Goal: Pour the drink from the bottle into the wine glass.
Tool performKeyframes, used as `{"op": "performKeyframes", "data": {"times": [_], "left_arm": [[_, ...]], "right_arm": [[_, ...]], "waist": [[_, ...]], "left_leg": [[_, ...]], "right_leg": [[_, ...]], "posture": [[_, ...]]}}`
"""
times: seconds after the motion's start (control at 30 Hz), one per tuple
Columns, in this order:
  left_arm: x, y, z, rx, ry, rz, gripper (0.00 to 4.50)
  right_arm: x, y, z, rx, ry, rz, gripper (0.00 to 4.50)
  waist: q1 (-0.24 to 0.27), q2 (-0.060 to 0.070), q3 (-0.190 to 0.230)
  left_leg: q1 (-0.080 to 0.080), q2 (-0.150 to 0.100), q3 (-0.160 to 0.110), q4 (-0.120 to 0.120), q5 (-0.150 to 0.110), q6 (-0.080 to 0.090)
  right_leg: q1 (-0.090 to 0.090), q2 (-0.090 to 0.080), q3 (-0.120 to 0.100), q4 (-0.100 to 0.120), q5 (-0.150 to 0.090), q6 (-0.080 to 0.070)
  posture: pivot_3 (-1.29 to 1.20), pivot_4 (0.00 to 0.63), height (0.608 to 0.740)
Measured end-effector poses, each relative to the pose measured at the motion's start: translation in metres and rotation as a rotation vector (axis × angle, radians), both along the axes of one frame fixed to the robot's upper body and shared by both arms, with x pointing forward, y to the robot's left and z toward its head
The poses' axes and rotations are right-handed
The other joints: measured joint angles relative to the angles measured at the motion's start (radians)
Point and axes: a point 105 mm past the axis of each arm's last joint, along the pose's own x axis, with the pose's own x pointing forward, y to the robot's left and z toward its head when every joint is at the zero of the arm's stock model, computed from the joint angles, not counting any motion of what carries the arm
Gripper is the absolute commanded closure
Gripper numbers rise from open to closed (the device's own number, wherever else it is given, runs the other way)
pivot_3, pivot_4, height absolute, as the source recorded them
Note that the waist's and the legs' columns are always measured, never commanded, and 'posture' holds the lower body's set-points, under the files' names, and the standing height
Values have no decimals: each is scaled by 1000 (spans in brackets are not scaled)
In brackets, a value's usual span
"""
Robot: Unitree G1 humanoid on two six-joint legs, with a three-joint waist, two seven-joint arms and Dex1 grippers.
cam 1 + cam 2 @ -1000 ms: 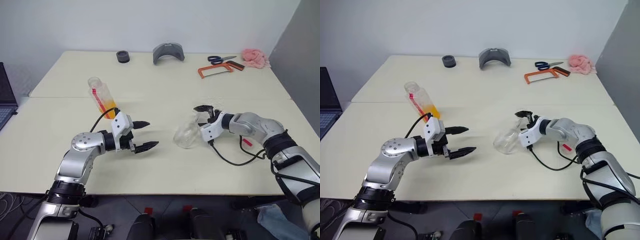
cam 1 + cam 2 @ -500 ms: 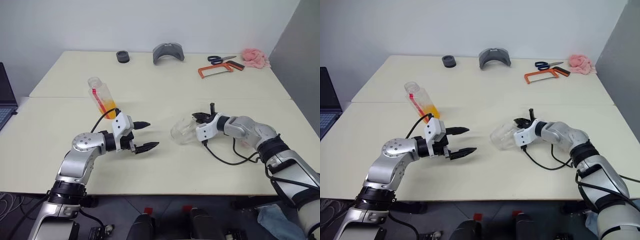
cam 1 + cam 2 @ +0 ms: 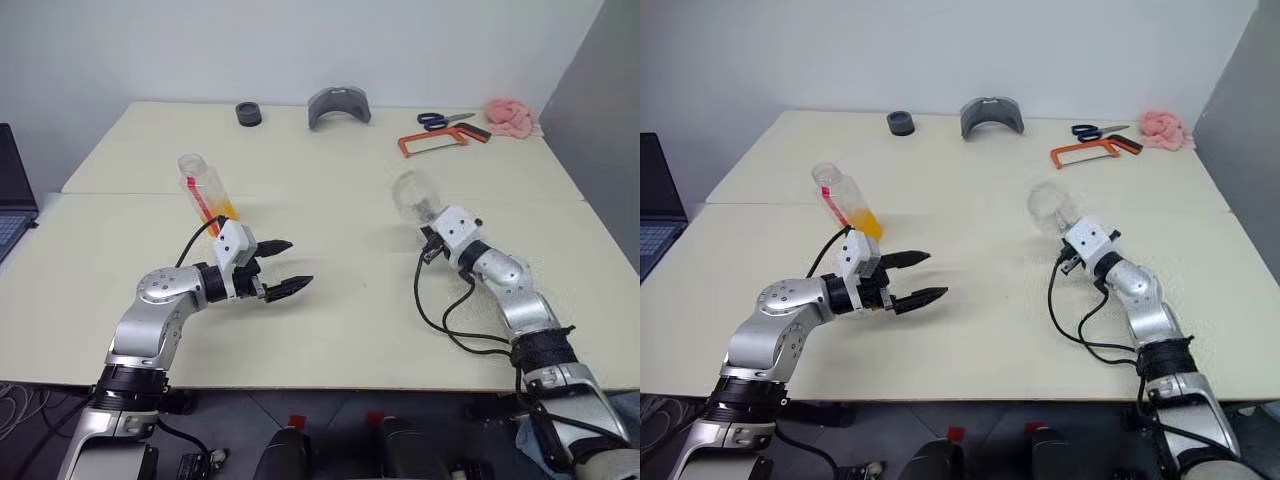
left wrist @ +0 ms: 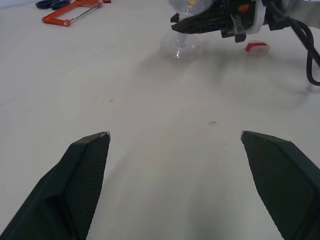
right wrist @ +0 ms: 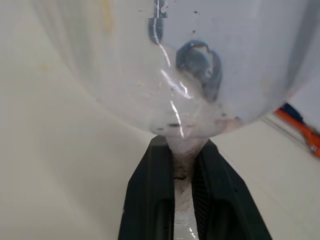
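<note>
Here I see the big pale tabletop [image 3: 330, 300] first. My left gripper [image 3: 279, 266] hangs over the left half of it, near the front edge, with its two black fingers spread wide and nothing between them. My right gripper [image 5: 182, 170] is over the right half, pinched tight on the thin stem of the wine glass [image 3: 411, 196], which stands up straight with its round foot at the bottom. The bottle [image 3: 207, 193] leans behind my left gripper, and the orange drink [image 3: 222, 213] sits low inside it. Along the back edge lie an orange saw [image 3: 432, 139], blue scissors [image 3: 440, 119] and a pink cloth [image 3: 514, 114].
</note>
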Motion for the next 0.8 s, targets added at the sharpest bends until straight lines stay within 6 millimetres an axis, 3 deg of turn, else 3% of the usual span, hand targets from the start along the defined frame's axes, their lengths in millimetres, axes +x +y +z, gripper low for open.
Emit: {"op": "performKeyframes", "data": {"times": [0.33, 0.43, 0.6, 0.8], "left_arm": [[1, -2, 5, -37, 4, 34, 0], [3, 4, 7, -54, 0, 89, 0], [2, 12, 5, -49, -7, 155, 0], [4, 30, 13, -45, -28, 235, 0]], "right_arm": [[-10, 13, -7, 215, 85, -60, 4329], [-11, 32, -9, 269, 100, -31, 4329], [-3, 90, -8, 334, 167, 82, 4330], [6, 125, -6, 324, 184, 162, 4330]], "waist": [[-8, 0, -2], [-19, 0, -2], [-37, 0, -1], [-33, 0, -1]], "left_leg": [[3, 0, 1, -1, 0, 0], [4, 0, 2, -1, 0, 0], [8, 4, 3, -3, 0, 0], [8, 5, 4, -3, 0, 0]], "right_leg": [[0, 2, 1, 0, 0, 0], [0, 2, 2, 1, 0, 0], [0, 4, 3, 2, 0, -1], [0, 4, 3, 2, 0, -1]], "posture": [[0, 150, 740], [0, 150, 740], [0, 150, 740], [0, 150, 740]]}}
